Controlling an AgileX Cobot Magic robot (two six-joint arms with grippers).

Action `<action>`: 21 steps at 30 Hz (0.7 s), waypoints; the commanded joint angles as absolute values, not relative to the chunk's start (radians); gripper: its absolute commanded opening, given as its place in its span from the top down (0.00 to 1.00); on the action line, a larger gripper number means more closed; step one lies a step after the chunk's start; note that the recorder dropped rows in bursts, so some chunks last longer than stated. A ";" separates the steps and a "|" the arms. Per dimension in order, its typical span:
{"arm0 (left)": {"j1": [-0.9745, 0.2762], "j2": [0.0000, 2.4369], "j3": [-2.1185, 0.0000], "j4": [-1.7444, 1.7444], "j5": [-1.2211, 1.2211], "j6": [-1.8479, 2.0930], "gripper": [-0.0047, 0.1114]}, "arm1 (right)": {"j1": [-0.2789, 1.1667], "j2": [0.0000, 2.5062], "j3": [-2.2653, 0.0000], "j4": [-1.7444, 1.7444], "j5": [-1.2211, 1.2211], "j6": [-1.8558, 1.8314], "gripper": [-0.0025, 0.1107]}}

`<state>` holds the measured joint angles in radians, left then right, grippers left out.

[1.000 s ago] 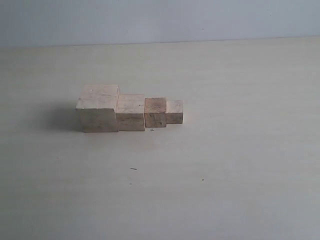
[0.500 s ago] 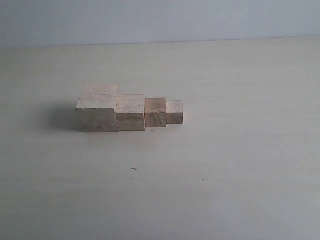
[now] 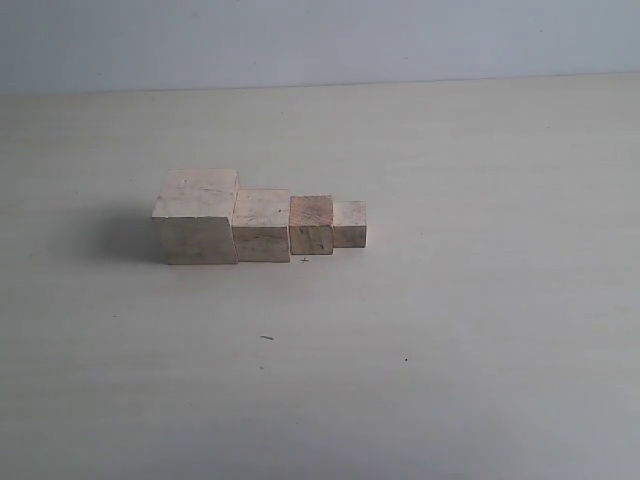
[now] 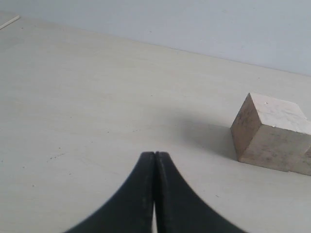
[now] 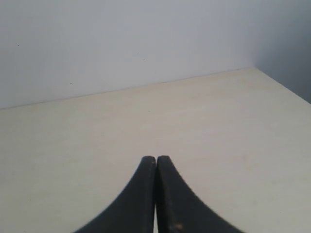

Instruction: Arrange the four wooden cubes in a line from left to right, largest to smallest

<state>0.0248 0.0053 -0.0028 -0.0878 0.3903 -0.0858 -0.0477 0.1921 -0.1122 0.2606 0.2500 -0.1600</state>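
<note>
Exterior: four cubes touching in a row on the desk [image 3: 450, 320], left of centre and nearer the far edge. The big cube [image 3: 196, 217] is leftmost, then the second cube [image 3: 261, 226], the third cube [image 3: 311, 225], and the small cube [image 3: 349, 224] rightmost.

Left wrist: the left gripper [image 4: 154, 160] is clenched on nothing, with the big cube off to one side.

Right wrist: the right gripper [image 5: 156, 162] is clenched too, empty, over the desk.

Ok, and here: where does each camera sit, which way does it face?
Exterior view: off the arms, raised, looking down at the four wooden cubes on the table; no robot part shows.
Left wrist view: on the left arm, low over the table, facing the largest cube past the shut left gripper.
Right wrist view: on the right arm, facing the wall across the table past the shut right gripper; no cube.
Shared: exterior and left wrist views both show the largest cube.
</note>
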 commanded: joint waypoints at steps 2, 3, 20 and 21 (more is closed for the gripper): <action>0.019 0.000 0.000 -0.088 0.378 -0.083 0.96 | -0.052 0.126 -0.085 0.111 0.264 -0.040 0.98; 0.019 0.000 0.000 -0.088 0.378 -0.083 0.96 | -0.052 0.122 -0.085 0.095 0.264 -0.024 0.98; 0.019 0.000 0.000 -0.088 0.378 -0.083 0.96 | 0.075 0.059 0.000 0.018 0.265 -0.024 0.98; 0.019 0.000 0.000 -0.088 0.378 -0.083 0.96 | 0.075 0.054 0.000 0.018 0.265 -0.024 0.98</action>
